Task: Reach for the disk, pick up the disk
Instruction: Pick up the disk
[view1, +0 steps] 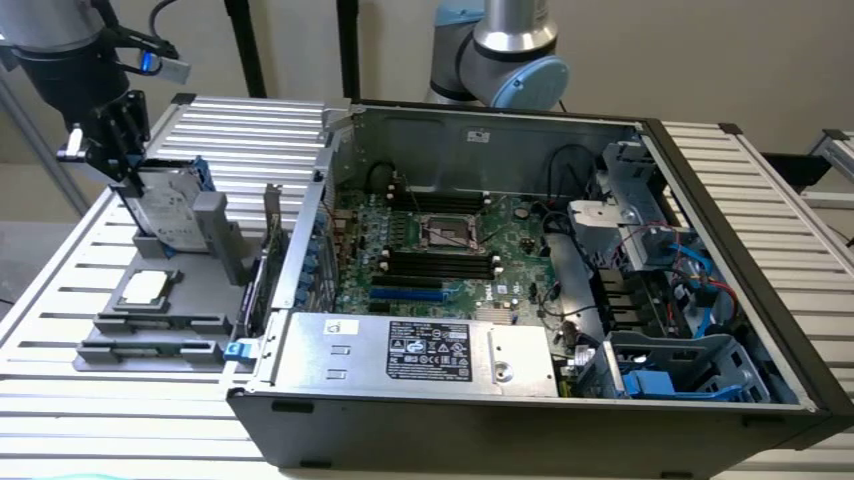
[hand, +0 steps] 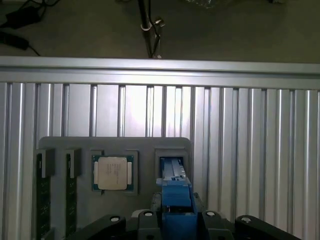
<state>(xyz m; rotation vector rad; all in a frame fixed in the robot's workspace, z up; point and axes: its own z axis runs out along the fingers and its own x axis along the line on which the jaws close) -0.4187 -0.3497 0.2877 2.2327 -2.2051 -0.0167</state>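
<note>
The disk (view1: 171, 210) stands upright on its edge in a slot of the grey holder (view1: 200, 290) at the exterior view's left, its white label facing out and its blue frame along the edge. My gripper (view1: 127, 175) hangs right over the disk's upper corner, down at its top edge. In the wrist view the disk's blue frame (hand: 175, 192) rises out of the holder's slot straight toward the camera, centred between the gripper's dark body parts. The disk still sits in the holder (hand: 145, 145).
A small square silver chip (view1: 144, 288) (hand: 112, 172) lies in the holder beside the disk, with memory sticks (hand: 42, 195) in slots further along. An open computer case (view1: 534, 250) fills the exterior view's right, with a blue cage (view1: 667, 380) inside. All rests on a ribbed aluminium table (hand: 240, 140).
</note>
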